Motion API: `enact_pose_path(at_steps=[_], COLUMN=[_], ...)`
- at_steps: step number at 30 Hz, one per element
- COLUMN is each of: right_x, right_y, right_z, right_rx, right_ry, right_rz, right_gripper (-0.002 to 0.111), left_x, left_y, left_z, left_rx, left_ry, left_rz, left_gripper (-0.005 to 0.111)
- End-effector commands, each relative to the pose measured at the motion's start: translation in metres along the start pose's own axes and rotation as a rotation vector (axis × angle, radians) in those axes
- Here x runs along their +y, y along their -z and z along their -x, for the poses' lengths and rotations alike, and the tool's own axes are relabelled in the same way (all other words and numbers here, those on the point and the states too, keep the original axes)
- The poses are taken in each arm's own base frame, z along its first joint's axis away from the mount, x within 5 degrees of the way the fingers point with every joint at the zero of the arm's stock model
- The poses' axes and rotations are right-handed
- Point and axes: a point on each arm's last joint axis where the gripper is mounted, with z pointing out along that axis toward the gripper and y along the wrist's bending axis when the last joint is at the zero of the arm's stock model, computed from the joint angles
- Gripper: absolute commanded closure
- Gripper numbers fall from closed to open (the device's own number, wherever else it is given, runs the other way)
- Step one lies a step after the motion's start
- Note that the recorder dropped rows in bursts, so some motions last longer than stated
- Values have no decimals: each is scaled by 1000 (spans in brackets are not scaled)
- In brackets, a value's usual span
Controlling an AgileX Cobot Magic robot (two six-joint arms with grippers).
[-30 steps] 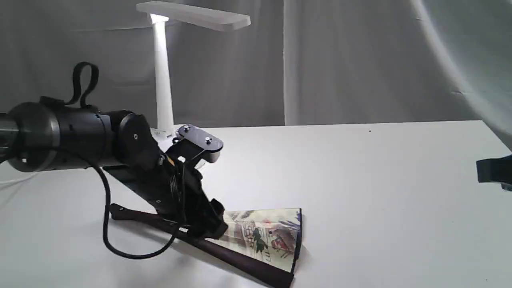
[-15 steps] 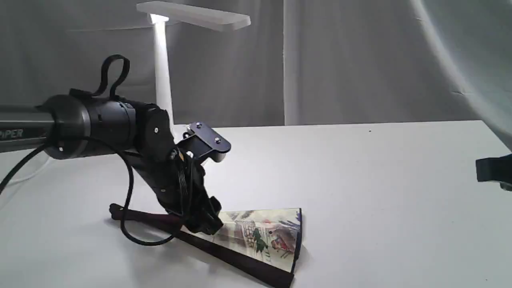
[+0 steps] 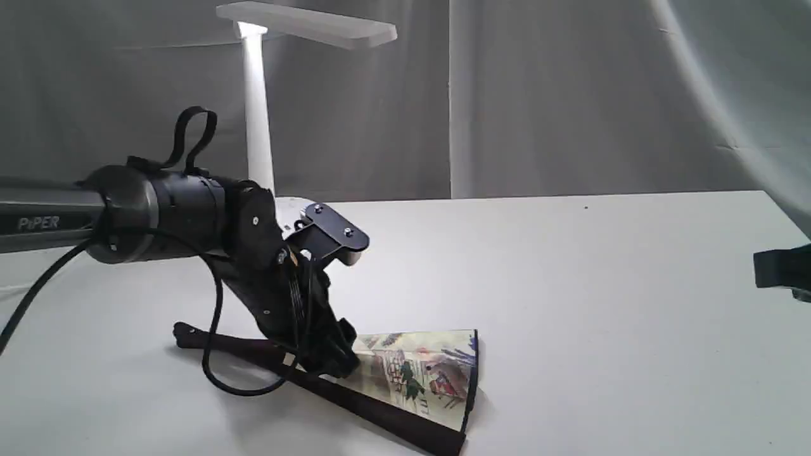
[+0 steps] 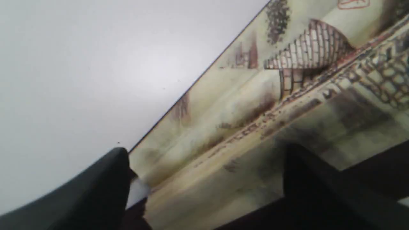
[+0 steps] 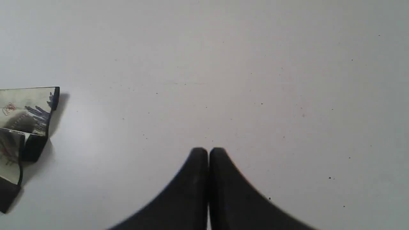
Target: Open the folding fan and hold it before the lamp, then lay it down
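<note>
Our left gripper (image 4: pixel 206 150) is down on the folding fan (image 3: pixel 418 373). Its two fingers are spread wide with the painted leaf between them, and they look released rather than clamped. Our right gripper (image 5: pixel 208 153) hangs clenched and empty above the table (image 3: pixel 570 285), well apart from the fan.

The fan lies flat on the table. Only a narrow wedge of its leaf shows, painted with houses and trees, and its dark ribs run back under the left arm. We judge the task barely begun: the fan has to be spread fully, lifted before the lamp (image 3: pixel 256 114), then laid down.

The lamp stands behind the left arm near the table's far edge and appears lit. The table is plain white, and grey curtains (image 3: pixel 570 95) hang behind it.
</note>
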Motion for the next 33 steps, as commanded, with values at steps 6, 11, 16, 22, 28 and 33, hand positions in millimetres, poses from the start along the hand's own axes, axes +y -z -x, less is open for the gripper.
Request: enact_pose_path(at_steps=[6,11,16,22,28,33], right_x=[0,0,0,0,1,1], right_y=[-1,-1,-1,-1,-1,-1], right_z=[-1,-1,-1,-1,-1,-1], right_rx=[-4,-4,-4,-4,-5,-5], right_ry=[3,3,3,3,-9,-9], right_rz=[1,1,1,1,8,8], right_gripper=[108,108,108,108,108,108], left_x=[-4,-5,-5,-6,-8,-9], left_y=[-16,-16,-16,-16,-16,-15], left_z=[-6,-8,-7,-8,-5,0], left_rx=[50,73,70,87,77,39], left_ry=[-18,76,257,592,930,891], left_rz=[-38,-48,-38,-28,-49,-83], left_gripper=[41,49,65,63,54,53])
